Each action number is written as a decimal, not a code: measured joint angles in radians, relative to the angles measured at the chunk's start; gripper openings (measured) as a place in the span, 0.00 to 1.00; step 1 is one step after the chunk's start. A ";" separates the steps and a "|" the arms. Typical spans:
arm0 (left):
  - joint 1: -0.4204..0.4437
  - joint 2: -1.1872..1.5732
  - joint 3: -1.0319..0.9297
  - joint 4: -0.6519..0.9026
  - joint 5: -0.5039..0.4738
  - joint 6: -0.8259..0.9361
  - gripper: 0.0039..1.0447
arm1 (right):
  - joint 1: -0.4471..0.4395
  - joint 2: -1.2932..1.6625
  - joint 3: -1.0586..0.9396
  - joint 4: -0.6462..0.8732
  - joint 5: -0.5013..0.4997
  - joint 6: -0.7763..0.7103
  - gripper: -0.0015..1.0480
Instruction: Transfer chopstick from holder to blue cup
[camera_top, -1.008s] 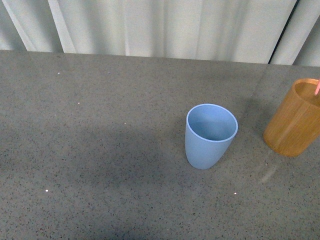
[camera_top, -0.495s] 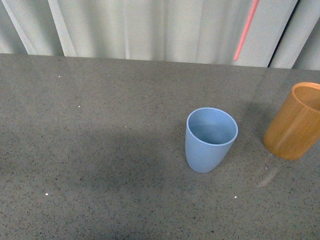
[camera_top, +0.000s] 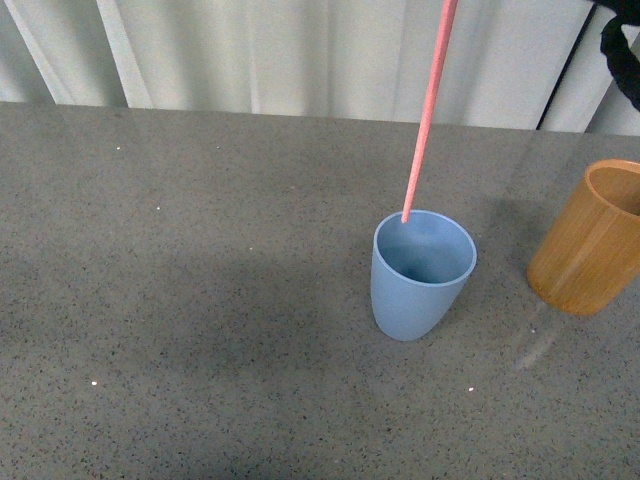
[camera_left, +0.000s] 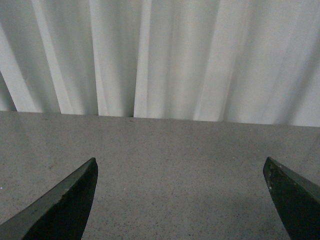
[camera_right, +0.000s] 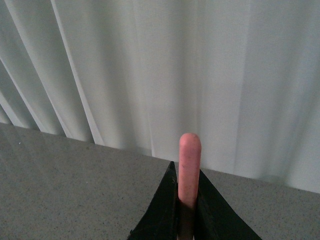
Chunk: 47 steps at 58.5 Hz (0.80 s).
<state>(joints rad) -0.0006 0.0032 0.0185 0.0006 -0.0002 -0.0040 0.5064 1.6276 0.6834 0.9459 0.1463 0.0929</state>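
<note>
The right gripper (camera_right: 186, 171) pinches the thin pink chopstick (camera_top: 428, 110), its tip at the rim of the light blue plastic cup (camera_top: 420, 285). The left gripper (camera_left: 180, 162) gapes wide.

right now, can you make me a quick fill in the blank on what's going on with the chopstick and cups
1. The right gripper is ____ on the chopstick.
2. The chopstick's lower tip hangs near the rim of the blue cup, which stands ____ on the table.
3. In the front view, the holder stands to the ____ of the blue cup.
4. The left gripper is ____ and holds nothing.

Missing words: shut; upright; right; open
</note>
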 joint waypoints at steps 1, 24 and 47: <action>0.000 0.000 0.000 0.000 0.000 0.000 0.94 | 0.000 0.003 -0.001 0.003 0.000 0.002 0.02; 0.000 0.000 0.000 0.000 0.000 0.000 0.94 | -0.004 0.102 -0.025 0.066 0.011 0.012 0.02; 0.000 0.000 0.000 0.000 0.000 0.000 0.94 | 0.002 0.191 -0.035 0.073 0.036 0.029 0.08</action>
<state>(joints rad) -0.0006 0.0032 0.0185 0.0006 -0.0002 -0.0040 0.5087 1.8183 0.6487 1.0187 0.1825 0.1223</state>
